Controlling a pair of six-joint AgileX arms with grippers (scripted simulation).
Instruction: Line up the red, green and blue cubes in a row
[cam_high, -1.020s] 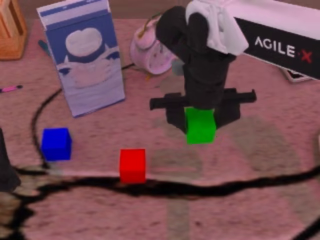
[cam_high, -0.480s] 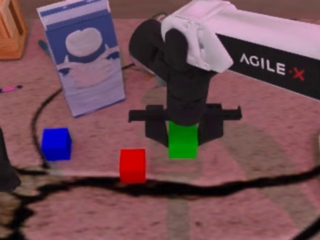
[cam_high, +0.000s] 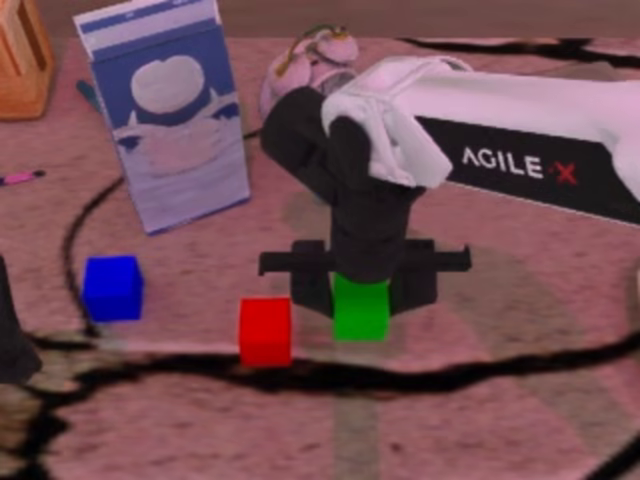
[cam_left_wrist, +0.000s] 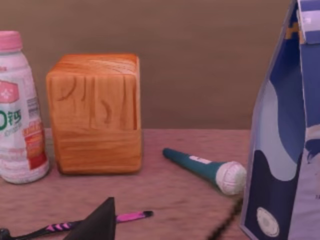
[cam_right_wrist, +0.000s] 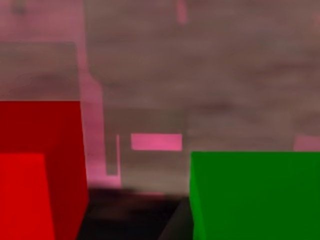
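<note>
A: What is seen along the left side of the table?

B: A wooden block (cam_high: 20, 60) is set at the far left edge, with a teal microphone (cam_left_wrist: 205, 168) and a pink-capped bottle (cam_left_wrist: 17, 107) seen near it from the left wrist view. A blue-and-white carton (cam_high: 165, 120) is stood upright just to their right. The left gripper (cam_high: 10, 330) is parked at the left edge; whether its fingers are apart cannot be told.

A: And the cubes?

B: The blue cube (cam_high: 112, 288) is placed below the carton, with open mat around it. The red cube (cam_high: 265, 330) is found further right, well apart from the blue one, its lower edge close to a black crack line (cam_high: 420, 378). The green cube (cam_high: 360, 308) is held just beside the red cube, a narrow gap being kept between their facing edges.

A: How is it held?

B: It is clamped between the fingers of the right gripper (cam_high: 362, 290). Open mat is left to the right. A pink alarm clock (cam_high: 310, 60) is partly hidden behind the arm.
</note>
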